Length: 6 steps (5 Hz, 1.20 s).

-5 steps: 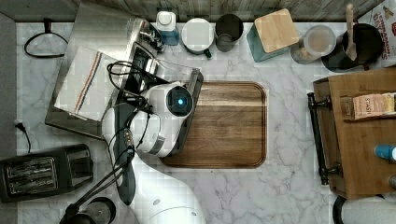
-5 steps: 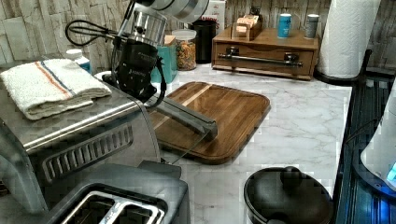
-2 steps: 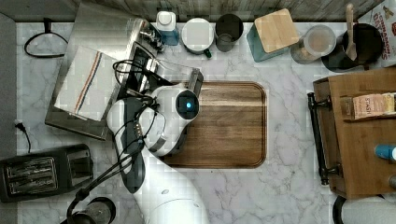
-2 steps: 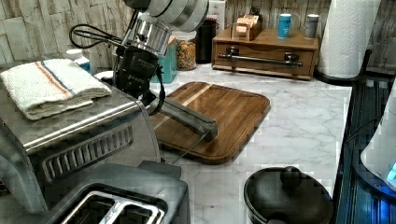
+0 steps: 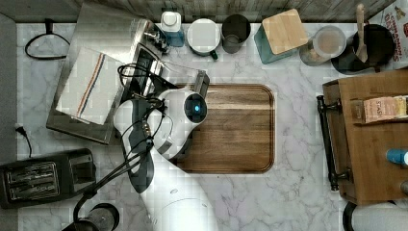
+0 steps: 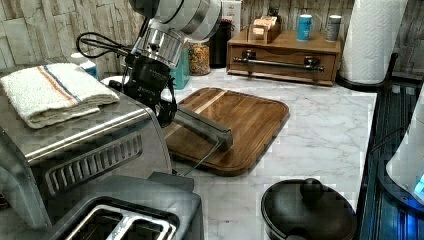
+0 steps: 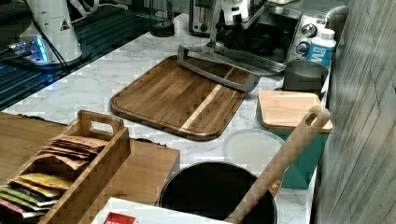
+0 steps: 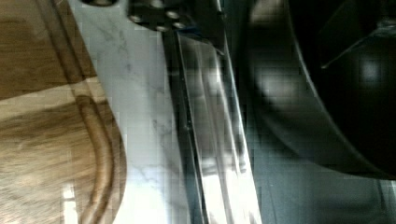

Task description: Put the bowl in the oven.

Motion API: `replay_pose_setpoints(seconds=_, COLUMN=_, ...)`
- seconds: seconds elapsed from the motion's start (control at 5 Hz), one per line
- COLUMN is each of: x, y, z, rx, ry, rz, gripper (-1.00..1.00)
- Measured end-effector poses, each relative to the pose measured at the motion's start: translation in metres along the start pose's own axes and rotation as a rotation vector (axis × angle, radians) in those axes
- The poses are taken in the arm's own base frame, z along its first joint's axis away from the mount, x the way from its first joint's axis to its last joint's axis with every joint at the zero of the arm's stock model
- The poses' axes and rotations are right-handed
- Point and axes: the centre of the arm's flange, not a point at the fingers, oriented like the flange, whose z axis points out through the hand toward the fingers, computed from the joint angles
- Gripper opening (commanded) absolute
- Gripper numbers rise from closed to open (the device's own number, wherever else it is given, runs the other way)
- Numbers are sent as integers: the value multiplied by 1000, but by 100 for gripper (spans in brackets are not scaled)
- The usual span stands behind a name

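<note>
Left of the wooden board point(image 5: 231, 127) stands the oven point(image 5: 101, 43), a folded towel point(image 5: 86, 84) on its top. Its glass door point(image 5: 185, 77) hangs open, with the handle end over the board's left edge. The bowl point(image 8: 364, 93) sits inside the oven's dark cavity, past the lowered door. The gripper point(image 6: 162, 107) hangs at the oven mouth above the door, over the board's left edge. Whether it is open or closed cannot be told.

Behind the board, going rightward in the top view, stand several containers:
- a white-capped bottle point(image 5: 171, 26)
- a white mug point(image 5: 203, 34)
- a dark grey cup point(image 5: 235, 31) that looks empty
- a teal canister point(image 5: 284, 31) closed by a wooden lid
- a glass jar point(image 5: 328, 43) with pale contents
- a black pot point(image 5: 370, 45) holding a wooden spoon point(image 5: 361, 31)

Right of the board, a wooden tray point(image 7: 84, 163) holds paper packets.

Compared with a second ago, the arm's wrist has barely moved. The door and the containers lie unchanged.
</note>
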Motion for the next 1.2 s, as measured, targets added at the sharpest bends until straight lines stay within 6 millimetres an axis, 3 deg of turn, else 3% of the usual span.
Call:
replay_pose_setpoints(seconds=0.2, x=-4, y=2, z=-8, rx=-6, ry=14, rz=-1, gripper=100)
replay_pose_setpoints(seconds=0.4, x=-9, y=7, z=-31, rx=-8, ry=45, rz=7, gripper=100)
replay_pose_setpoints(seconds=0.6, x=-5, y=12, z=-67, rx=11, ry=87, rz=24, gripper=100)
replay_pose_setpoints(seconds=1.0, x=21, y=29, z=-140, rx=82, ry=215, rz=74, gripper=100)
replay_pose_setpoints(seconds=1.2, x=29, y=40, z=-152, rx=86, ry=249, rz=102, gripper=100)
